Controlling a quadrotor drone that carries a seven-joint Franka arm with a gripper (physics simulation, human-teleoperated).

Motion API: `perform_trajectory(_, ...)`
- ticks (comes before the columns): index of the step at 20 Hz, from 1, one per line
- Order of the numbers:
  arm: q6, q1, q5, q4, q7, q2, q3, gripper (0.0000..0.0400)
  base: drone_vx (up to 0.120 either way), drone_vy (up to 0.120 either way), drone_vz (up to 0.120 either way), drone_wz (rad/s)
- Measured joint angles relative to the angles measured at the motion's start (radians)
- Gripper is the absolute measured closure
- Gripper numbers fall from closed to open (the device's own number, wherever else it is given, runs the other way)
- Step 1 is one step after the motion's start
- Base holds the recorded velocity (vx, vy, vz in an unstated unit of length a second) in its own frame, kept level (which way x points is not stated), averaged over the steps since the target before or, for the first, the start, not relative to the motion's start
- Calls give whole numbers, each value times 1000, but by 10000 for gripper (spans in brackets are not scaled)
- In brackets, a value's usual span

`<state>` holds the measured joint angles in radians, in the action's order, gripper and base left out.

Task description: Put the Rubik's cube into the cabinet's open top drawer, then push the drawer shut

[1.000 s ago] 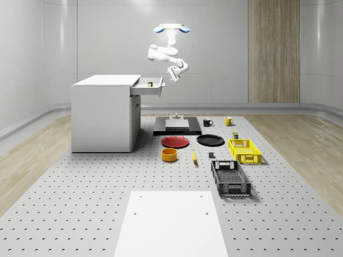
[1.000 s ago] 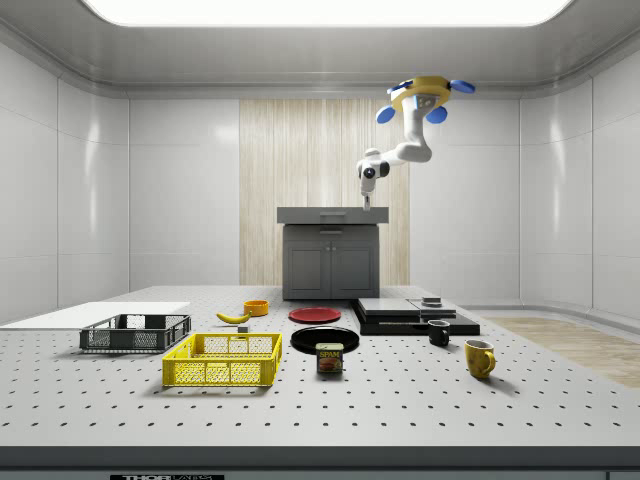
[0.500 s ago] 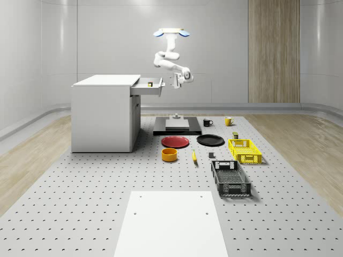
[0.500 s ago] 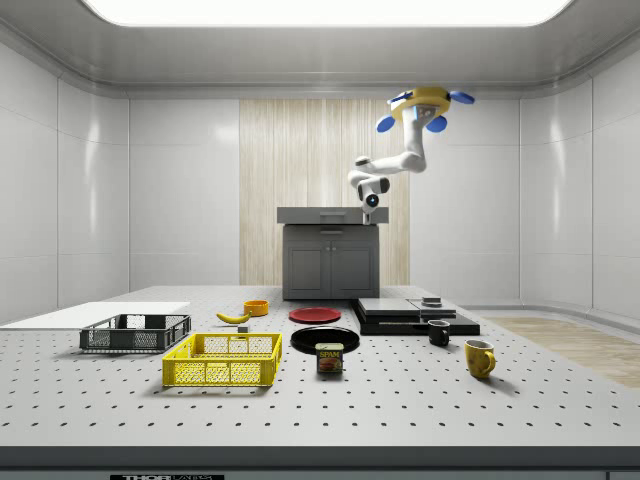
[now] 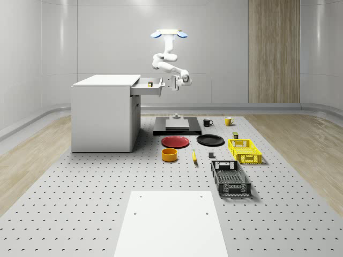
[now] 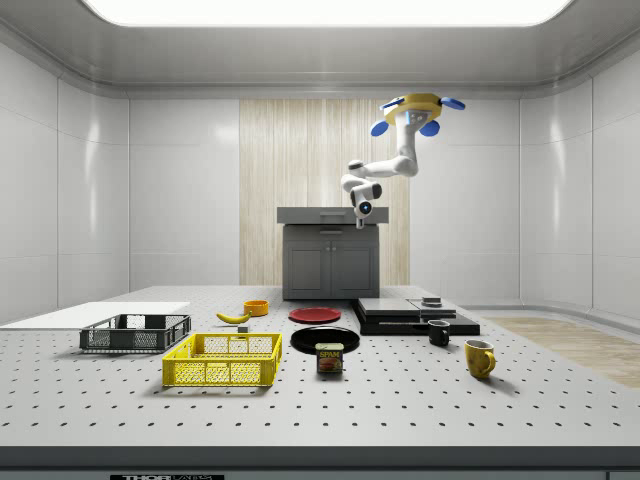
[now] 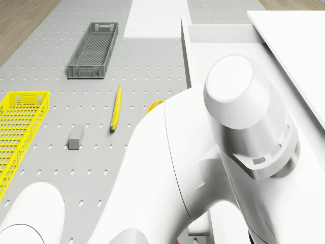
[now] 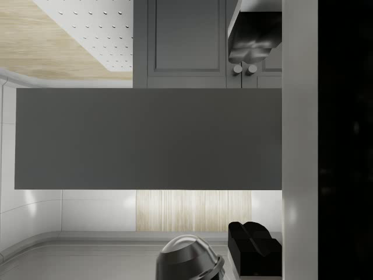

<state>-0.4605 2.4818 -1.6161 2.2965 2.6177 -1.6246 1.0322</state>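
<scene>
The gripper [image 5: 172,83] hangs level with the cabinet's [image 5: 103,113] open top drawer [image 5: 147,89], just off the drawer's front edge, on the side away from the cabinet body. I cannot tell whether it touches that front. In the wrist view its dark fingers [image 8: 253,44] stand spread wide apart with nothing between them, and the drawer's flat gray front panel [image 8: 148,138] faces them across the gap. The Rubik's cube [image 5: 150,83], a small yellowish block, sits inside the drawer near its front wall. The drawer is pulled well out from the cabinet.

The arm folds up from the gripper to the drone [image 5: 169,33], which hovers high in open air, above and out in front of the cabinet, clear of its top.

Below the drawer's front edge the air is open down to the floor. Out in front of the cabinet lie a black platform [image 5: 177,127], a red plate [image 5: 176,141], a black plate [image 5: 210,140], an orange bowl [image 5: 170,155] and a banana [image 5: 194,156]. Farther from the cabinet stand a yellow crate [image 5: 244,150] and a gray crate [image 5: 230,178], all well apart from the gripper.
</scene>
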Motion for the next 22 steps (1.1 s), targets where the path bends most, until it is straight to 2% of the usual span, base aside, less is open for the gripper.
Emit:
perform_trajectory(1,0,2,1,-1,1,0,-1,0,0,-120,0,0)
perform_trajectory(2,1,3,2,-2,1,0,-2,23,0,-120,0,0)
perform_trajectory(3,1,4,3,-3,2,-1,-2,83,0,-120,0,0)
perform_trajectory(5,1,6,4,-4,2,-1,-3,167,0,-120,0,0)
perform_trajectory(7,1,8,5,-5,3,-2,-4,217,0,-120,0,0)
perform_trajectory(9,1,8,6,-5,3,-2,-5,248,0,-120,0,0)
perform_trajectory(14,0,-26,-28,20,-16,-12,-13,278,0,-8,0,0)
perform_trajectory(16,-9,-65,-124,23,-182,-37,-9,289,0,0,0,0)
perform_trajectory(22,4,-149,-184,88,-150,-36,-31,294,0,0,0,0)
